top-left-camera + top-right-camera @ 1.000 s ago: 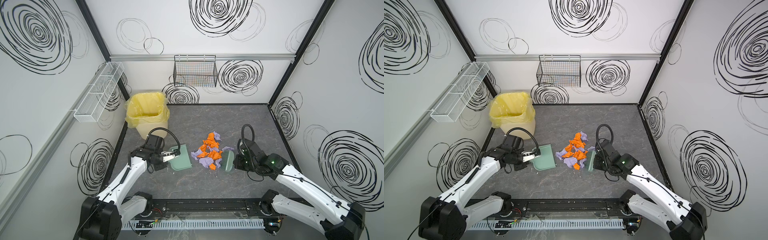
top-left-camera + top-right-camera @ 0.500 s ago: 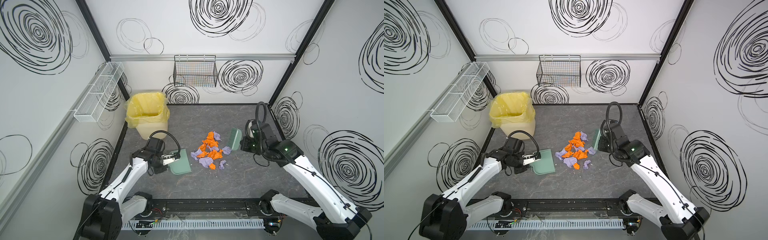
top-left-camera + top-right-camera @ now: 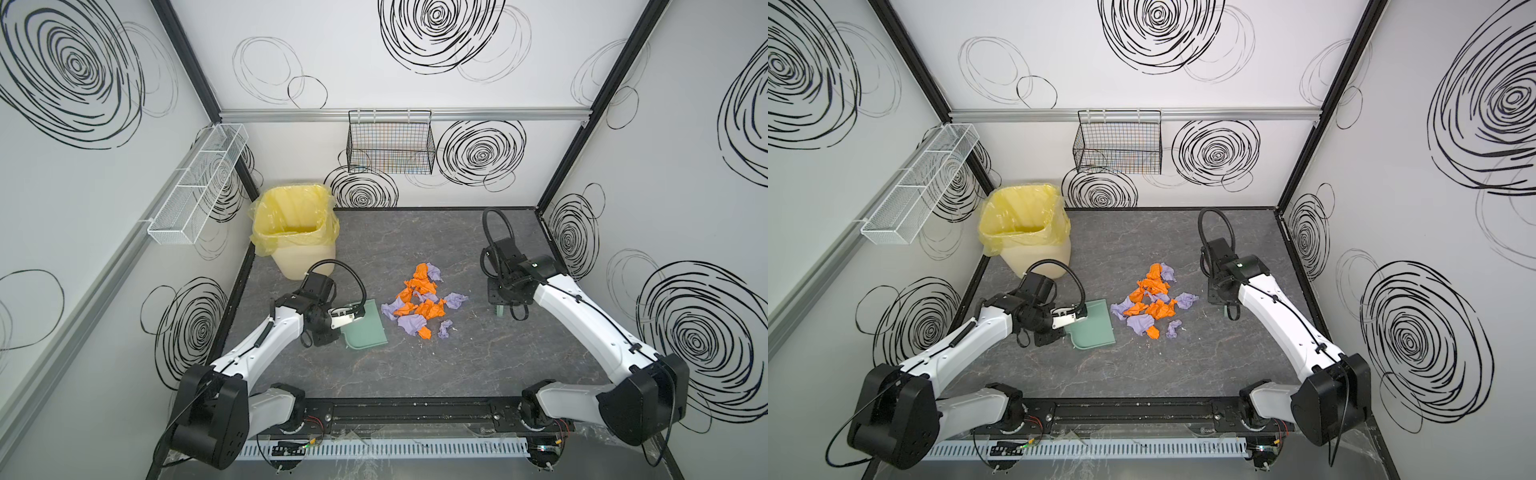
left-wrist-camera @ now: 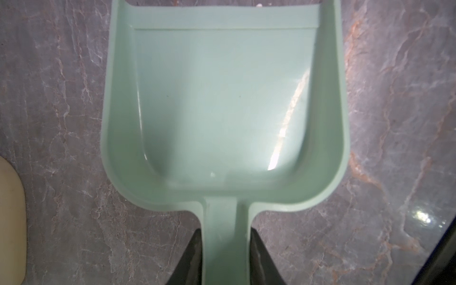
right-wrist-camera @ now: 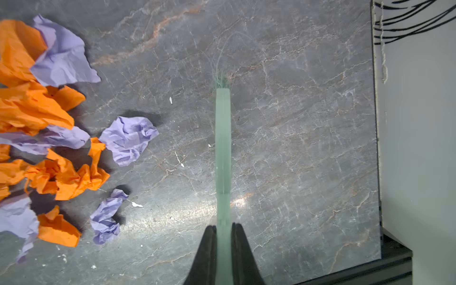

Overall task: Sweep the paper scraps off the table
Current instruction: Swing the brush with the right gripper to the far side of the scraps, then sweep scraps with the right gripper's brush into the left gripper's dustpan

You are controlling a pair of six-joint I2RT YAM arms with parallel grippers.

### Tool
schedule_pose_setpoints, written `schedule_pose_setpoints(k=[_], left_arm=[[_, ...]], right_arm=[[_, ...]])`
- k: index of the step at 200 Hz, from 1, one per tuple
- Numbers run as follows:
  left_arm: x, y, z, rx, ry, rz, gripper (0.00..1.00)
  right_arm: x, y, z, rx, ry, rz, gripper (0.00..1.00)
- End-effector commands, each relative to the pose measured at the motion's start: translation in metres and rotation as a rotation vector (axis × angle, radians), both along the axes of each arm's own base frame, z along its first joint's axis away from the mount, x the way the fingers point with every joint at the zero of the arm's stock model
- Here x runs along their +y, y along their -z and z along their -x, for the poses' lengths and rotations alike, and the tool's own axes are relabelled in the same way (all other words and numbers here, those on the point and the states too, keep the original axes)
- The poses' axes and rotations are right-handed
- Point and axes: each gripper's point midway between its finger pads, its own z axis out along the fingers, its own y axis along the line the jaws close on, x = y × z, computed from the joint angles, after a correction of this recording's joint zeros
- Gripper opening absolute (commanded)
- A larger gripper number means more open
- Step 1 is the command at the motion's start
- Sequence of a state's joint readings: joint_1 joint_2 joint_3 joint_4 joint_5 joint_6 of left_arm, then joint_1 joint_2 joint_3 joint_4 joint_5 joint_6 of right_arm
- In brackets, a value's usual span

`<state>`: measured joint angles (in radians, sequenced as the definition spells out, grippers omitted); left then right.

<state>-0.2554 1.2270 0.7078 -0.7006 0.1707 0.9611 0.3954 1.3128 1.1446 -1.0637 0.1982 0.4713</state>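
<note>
Clamping the dustpan (image 4: pixel 222 98) by its handle, my left pincer (image 4: pixel 225 233) points its mouth to 3 o'clock at the paper scraps (image 3: pixel 428 309), heaped midway on the table (image 3: pixel 478 365), roughly 12 to 6. My right pincer (image 5: pixel 223 227) grips the brush (image 5: pixel 223 148) tight at their 3 o'clock.

table (image 3: pixel 457 365): dark grey, pale-veined | paper scraps (image 3: pixel 428 309): orange and lavender, crumpled, clustered near centre
</note>
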Motion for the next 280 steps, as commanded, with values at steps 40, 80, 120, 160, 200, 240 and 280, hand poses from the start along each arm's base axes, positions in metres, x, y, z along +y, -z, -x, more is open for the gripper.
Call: schedule_pose_setpoints(k=[40, 80, 120, 160, 200, 240, 280], left_arm=[[-0.010, -0.004, -0.020, 0.004, 0.035, -0.032, 0.00], [-0.014, -0.002, -0.027, 0.028, 0.071, -0.063, 0.00], [-0.014, 0.005, -0.031, 0.073, 0.096, -0.093, 0.00], [-0.011, 0.013, -0.027, 0.156, 0.116, -0.131, 0.00], [-0.011, 0.009, -0.035, 0.145, 0.106, -0.134, 0.00], [-0.013, 0.006, -0.039, 0.163, 0.113, -0.145, 0.00], [-0.017, 0.006, -0.043, 0.159, 0.114, -0.142, 0.00]], right_arm=[[0.031, 0.023, -0.007, 0.119, -0.078, 0.147, 0.00], [0.063, 0.022, -0.019, 0.120, -0.138, 0.130, 0.00], [0.086, 0.029, -0.019, 0.141, -0.190, 0.109, 0.00], [0.094, 0.032, -0.017, 0.155, -0.212, 0.099, 0.00], [0.099, 0.032, -0.017, 0.153, -0.221, 0.086, 0.00], [0.110, 0.037, -0.016, 0.162, -0.245, 0.080, 0.00], [0.130, 0.041, -0.015, 0.163, -0.275, 0.050, 0.00]])
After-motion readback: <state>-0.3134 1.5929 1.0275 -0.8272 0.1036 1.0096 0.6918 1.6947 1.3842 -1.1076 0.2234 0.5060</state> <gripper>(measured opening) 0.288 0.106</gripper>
